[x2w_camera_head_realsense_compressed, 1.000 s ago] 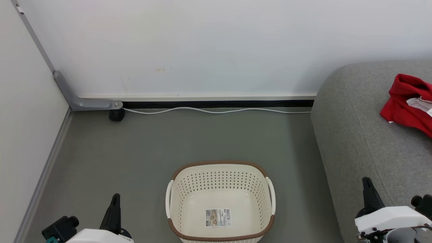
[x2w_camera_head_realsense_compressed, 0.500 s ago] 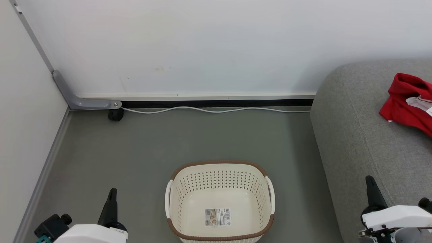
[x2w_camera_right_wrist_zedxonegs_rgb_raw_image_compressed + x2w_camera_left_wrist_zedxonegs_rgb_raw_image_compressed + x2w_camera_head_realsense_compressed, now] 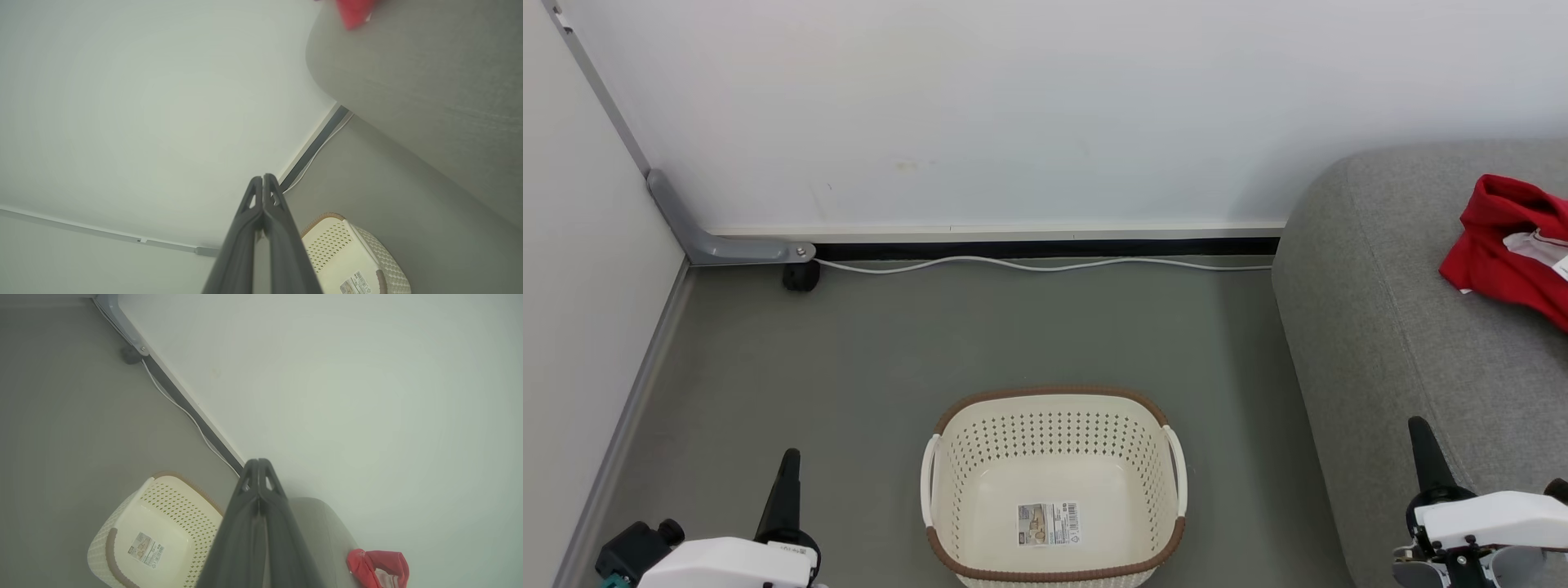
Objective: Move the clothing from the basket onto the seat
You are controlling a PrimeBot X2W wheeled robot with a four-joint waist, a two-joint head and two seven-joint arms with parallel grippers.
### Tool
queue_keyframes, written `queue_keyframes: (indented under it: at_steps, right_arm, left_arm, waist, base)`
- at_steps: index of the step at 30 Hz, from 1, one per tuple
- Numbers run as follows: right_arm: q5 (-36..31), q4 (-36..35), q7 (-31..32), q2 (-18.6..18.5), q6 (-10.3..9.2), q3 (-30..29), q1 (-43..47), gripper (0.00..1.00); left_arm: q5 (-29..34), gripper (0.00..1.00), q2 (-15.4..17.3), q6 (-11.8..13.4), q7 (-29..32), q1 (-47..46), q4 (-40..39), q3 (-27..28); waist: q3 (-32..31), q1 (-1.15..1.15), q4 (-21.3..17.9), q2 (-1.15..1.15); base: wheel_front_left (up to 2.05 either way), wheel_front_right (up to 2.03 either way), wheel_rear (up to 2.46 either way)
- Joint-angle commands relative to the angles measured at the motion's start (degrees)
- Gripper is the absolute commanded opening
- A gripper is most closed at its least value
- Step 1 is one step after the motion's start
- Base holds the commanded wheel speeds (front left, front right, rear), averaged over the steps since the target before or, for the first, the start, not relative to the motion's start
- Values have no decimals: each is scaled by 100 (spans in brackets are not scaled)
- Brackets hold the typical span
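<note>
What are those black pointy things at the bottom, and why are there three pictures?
They are a robot's two grippers, its hands. One picture comes from a camera on its head, looking down: the left gripper and right gripper are both pinched shut and hold nothing. The other two pictures come from cameras on its wrists, each looking along its own shut gripper. On the grey floor stands a cream basket, empty except for a paper label on its bottom. The red shirt lies on the grey sofa seat at the right, so the job looks done.
</note>
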Motion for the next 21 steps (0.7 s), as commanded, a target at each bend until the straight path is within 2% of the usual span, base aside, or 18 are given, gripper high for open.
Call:
queue_keyframes:
  at_steps: [1, 21]
  right_arm:
    - [173, -228, 49, -67, 19, 46, -81, 0]
    - [1464, -516, 377, -63, 22, -31, -33, 0]
  left_arm:
    - [-183, 0, 101, -31, 27, -318, -197, 153]
    - [-1482, 0, 116, -39, 363, -381, -400, 277]
  waist:
    - [1, 0, -1, 0]
    - [27, 0, -26, 0]
  base:
    - [0, 0, 0]
    - [0, 0, 0]
